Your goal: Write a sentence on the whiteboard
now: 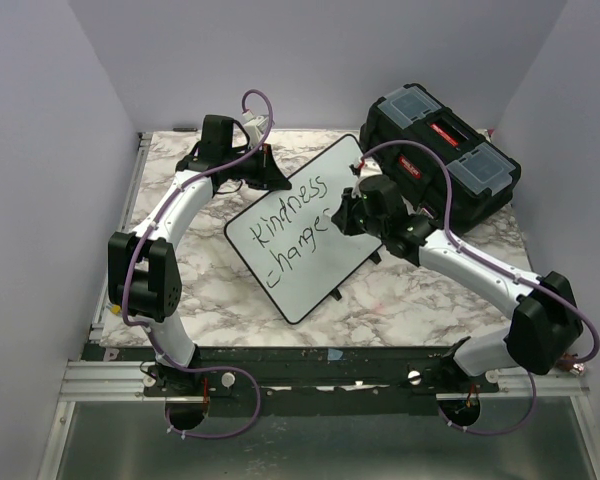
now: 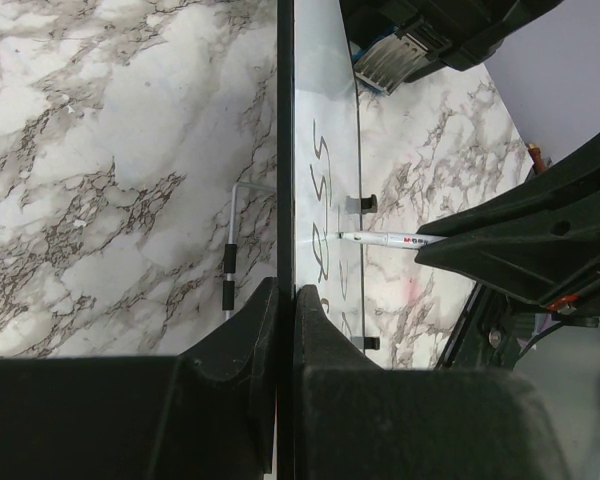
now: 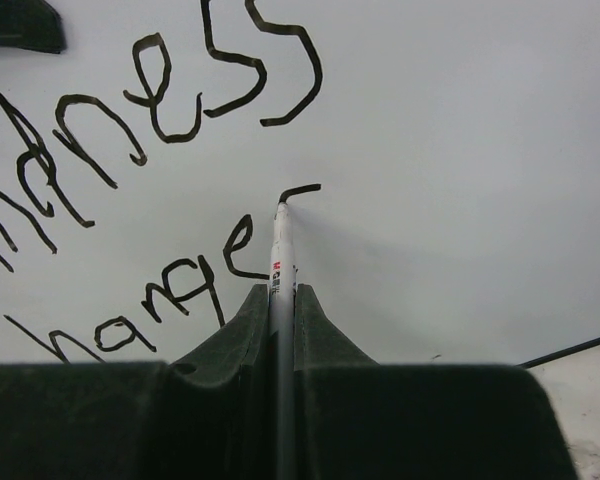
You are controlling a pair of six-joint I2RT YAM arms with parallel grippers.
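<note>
The whiteboard [image 1: 315, 280] lies slanted at the table's middle. The sentence [image 1: 292, 212] on it reads "kindness", with "change" [image 3: 150, 300] on the line below. After the last "e" there is a short fresh stroke [image 3: 302, 189]. My left gripper [image 1: 268, 178] is shut on the board's far-left edge, and the left wrist view shows that edge pinched between its jaws [image 2: 286, 292]. My right gripper [image 3: 283, 292] is shut on a white marker [image 3: 281, 245], whose tip touches the board at the fresh stroke. The marker [image 2: 385, 240] also shows in the left wrist view.
A black plastic toolbox [image 1: 440, 150] with clear lid compartments stands at the back right, close behind my right arm. A thin wire stand [image 2: 232, 235] sticks out behind the board. Purple walls close in the marble table [image 1: 380, 310] on three sides.
</note>
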